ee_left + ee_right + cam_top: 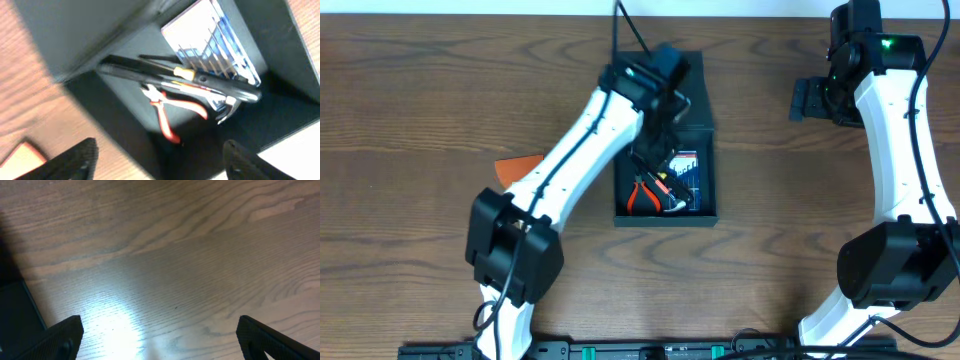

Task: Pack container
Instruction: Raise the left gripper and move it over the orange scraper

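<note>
Diagonally, left arm point(585, 140) stretched over container point(665, 217) — fingers point(75, 162) spread apart

Partly hidden
The left arm point(582, 148) covered much of the container's point(665, 219) far end; an orange item point(516, 166) lay half-hidden beneath it.

I see the container point(711, 180), a dark teal-green rectangular box, matte and rigid, sitting flat near the middle of the wooden table point(420, 100). It stands open, its same-coloured flap lid point(700, 70) folded back on the far side.
</note>
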